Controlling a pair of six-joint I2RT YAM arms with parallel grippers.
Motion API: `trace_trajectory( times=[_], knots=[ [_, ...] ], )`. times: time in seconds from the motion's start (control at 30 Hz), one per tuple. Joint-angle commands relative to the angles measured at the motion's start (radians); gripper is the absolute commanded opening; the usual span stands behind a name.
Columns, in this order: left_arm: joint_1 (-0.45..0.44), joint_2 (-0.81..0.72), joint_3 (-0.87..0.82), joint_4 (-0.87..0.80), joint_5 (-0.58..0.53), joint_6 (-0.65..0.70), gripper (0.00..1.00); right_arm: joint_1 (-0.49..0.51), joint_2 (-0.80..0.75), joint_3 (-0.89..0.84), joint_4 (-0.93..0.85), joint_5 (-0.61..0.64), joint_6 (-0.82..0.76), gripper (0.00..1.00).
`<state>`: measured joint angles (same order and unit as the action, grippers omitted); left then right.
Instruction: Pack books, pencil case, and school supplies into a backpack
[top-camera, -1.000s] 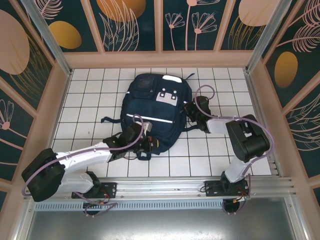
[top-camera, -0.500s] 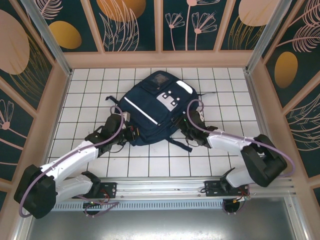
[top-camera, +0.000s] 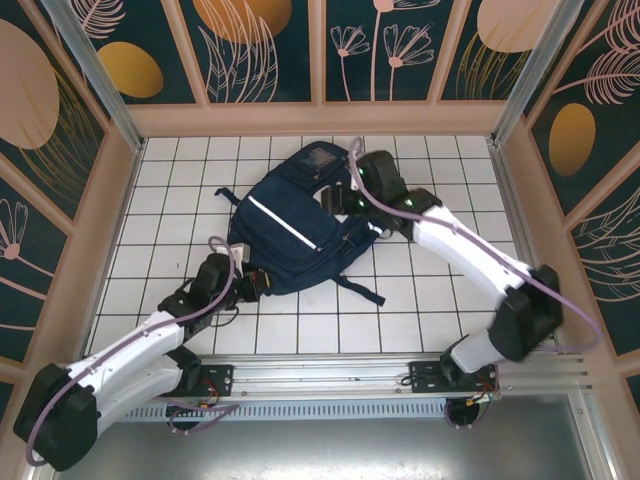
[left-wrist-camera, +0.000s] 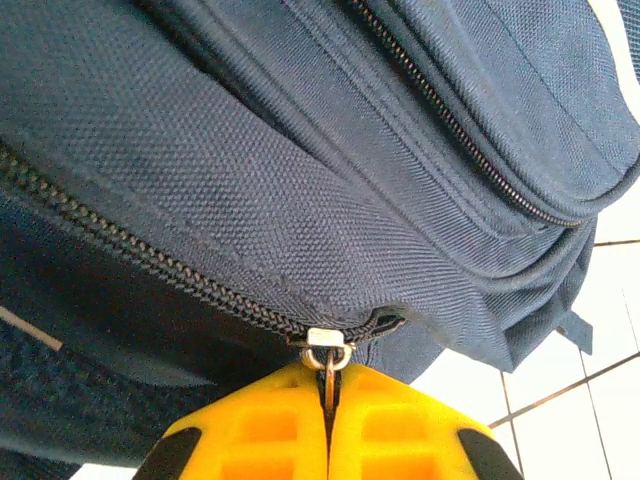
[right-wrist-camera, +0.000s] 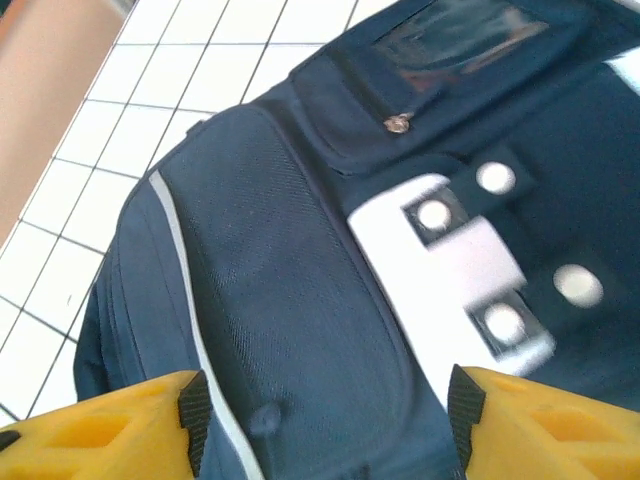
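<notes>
The navy backpack (top-camera: 290, 235) lies slanted on the white tiled table, its white stripe (right-wrist-camera: 176, 250) and a grey patch (right-wrist-camera: 410, 255) facing up. At its near left corner my left gripper (top-camera: 257, 282) is shut on the metal zipper pull (left-wrist-camera: 328, 352); the yellow fingers (left-wrist-camera: 400, 430) are pressed together on the ring, and the zipper beside it gapes dark. My right gripper (top-camera: 338, 203) hovers open over the backpack's (right-wrist-camera: 300, 300) front panel, pads (right-wrist-camera: 193, 420) wide apart with nothing between them. The books, pencil case and school supplies are out of view.
Dark straps (top-camera: 360, 290) trail from the backpack at the near right and far left. Bare white tiles (top-camera: 170, 180) lie left and far right of it. Patterned walls (top-camera: 90, 230) fence the table on three sides; a metal rail (top-camera: 330, 375) runs along the near edge.
The backpack has been dragged and turned, its near end now at the left. The left gripper moved to the left, still on the zipper pull. The right gripper let go, opened and swung over the backpack's far part.
</notes>
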<state>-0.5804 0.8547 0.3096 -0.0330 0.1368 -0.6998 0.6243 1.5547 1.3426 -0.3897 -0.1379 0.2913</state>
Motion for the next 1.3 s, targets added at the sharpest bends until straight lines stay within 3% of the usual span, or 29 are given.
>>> trace_trajectory(
  times=[0.0, 0.23, 0.43, 0.5, 0.6, 0.67, 0.83, 0.93, 1.03, 1.1, 1.17, 1.27],
  knots=[
    [0.002, -0.078, -0.052, 0.06, -0.007, -0.033, 0.0, -0.053, 0.225, 0.197, -0.102, -0.247, -0.134, 0.64],
    [0.001, -0.101, -0.058, 0.051, -0.02, -0.024, 0.0, -0.053, 0.603, 0.592, -0.3, -0.397, -0.254, 0.65],
    [0.001, -0.069, -0.055, 0.067, -0.025, -0.006, 0.0, 0.021, 0.727, 0.702, -0.393, -0.405, -0.32, 0.59],
    [0.001, -0.052, -0.048, 0.07, -0.024, 0.003, 0.0, 0.041, 0.745, 0.703, -0.406, -0.407, -0.345, 0.52],
    [0.001, -0.026, -0.031, 0.071, -0.019, 0.013, 0.0, 0.062, 0.748, 0.675, -0.411, -0.433, -0.371, 0.44],
    [0.002, -0.012, -0.011, 0.065, -0.017, 0.024, 0.0, 0.077, 0.744, 0.65, -0.412, -0.388, -0.381, 0.47],
    [0.001, -0.015, 0.009, 0.047, -0.028, 0.032, 0.0, 0.053, 0.641, 0.562, -0.298, -0.033, -0.249, 0.52],
    [0.001, -0.02, 0.004, 0.057, -0.004, 0.029, 0.0, 0.046, 0.441, 0.398, -0.131, 0.175, -0.192, 0.54],
    [0.001, -0.039, -0.018, 0.08, 0.026, 0.02, 0.0, 0.037, 0.264, 0.276, -0.013, 0.122, -0.18, 0.57],
    [0.002, -0.055, -0.054, 0.119, 0.044, 0.005, 0.0, 0.049, 0.236, 0.298, -0.038, -0.034, -0.204, 0.61],
    [0.001, -0.056, -0.085, 0.161, 0.071, -0.004, 0.0, 0.1, 0.306, 0.425, -0.17, -0.06, -0.262, 0.62],
    [0.001, -0.073, -0.119, 0.205, 0.093, -0.002, 0.0, 0.214, 0.472, 0.619, -0.36, 0.044, -0.327, 0.65]
  ],
)
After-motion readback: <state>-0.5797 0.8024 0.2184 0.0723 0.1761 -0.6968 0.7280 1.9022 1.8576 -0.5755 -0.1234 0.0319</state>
